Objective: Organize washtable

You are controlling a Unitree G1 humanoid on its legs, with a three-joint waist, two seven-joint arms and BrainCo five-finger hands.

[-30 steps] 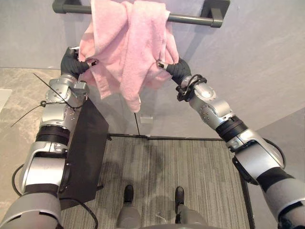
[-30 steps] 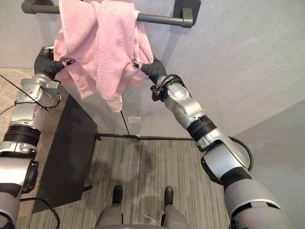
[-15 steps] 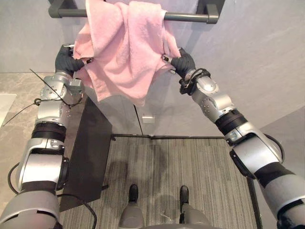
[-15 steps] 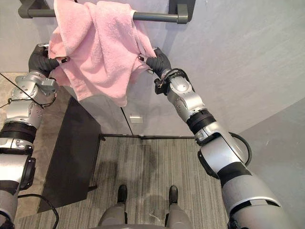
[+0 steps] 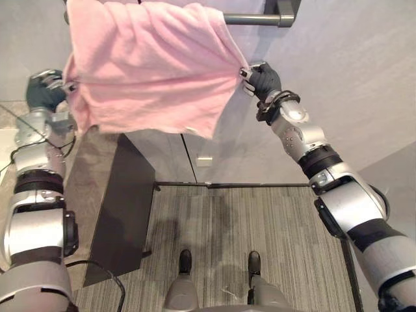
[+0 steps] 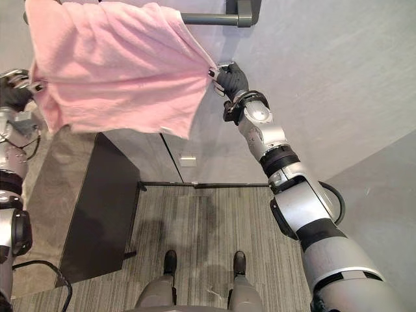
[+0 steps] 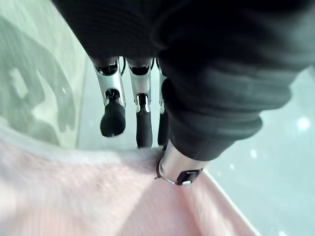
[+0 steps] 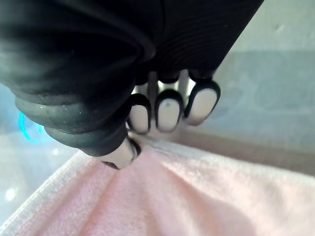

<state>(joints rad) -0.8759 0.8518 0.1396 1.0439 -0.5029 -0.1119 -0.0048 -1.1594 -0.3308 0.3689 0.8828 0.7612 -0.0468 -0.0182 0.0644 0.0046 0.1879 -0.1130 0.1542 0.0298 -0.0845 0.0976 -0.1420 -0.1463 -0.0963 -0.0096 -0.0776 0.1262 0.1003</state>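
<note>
**Pink towel stretched wide between both hands below the bar**

The pink towel (image 5: pixel 146 65) fills the upper left of the head views. Its top edge runs out of the top of the frame where the dark grey towel bar (image 5: pixel 252 19) crosses. The bar shows bare to the right of the cloth, ending in a bracket against the grey wall (image 5: pixel 364 78). The towel is spread into a broad sheet, pulled taut sideways, and its lower edge hangs free and slightly ragged at mid-height.

The left hand (image 5: pixel 44 91) is at the left edge of the frame, partly open at the towel's left corner. In the left wrist view its thumb (image 7: pixel 179 169) presses into the pink cloth while the dark-tipped fingers (image 7: pixel 113 118) come down to the towel's edge.

The right hand (image 5: pixel 263 79) is right of centre, just under the bare part of the bar, and grips the towel's right corner. In the right wrist view its curled fingers (image 8: pixel 168 114) sit just beyond the hem, and the thumb tip bears on the cloth.

Below the towel, the black side of the washtable cabinet stands at lower left, on grey striped carpet (image 5: pixel 273 227). A small white wall plate (image 5: pixel 205 160) sits low on the wall near centre.
</note>
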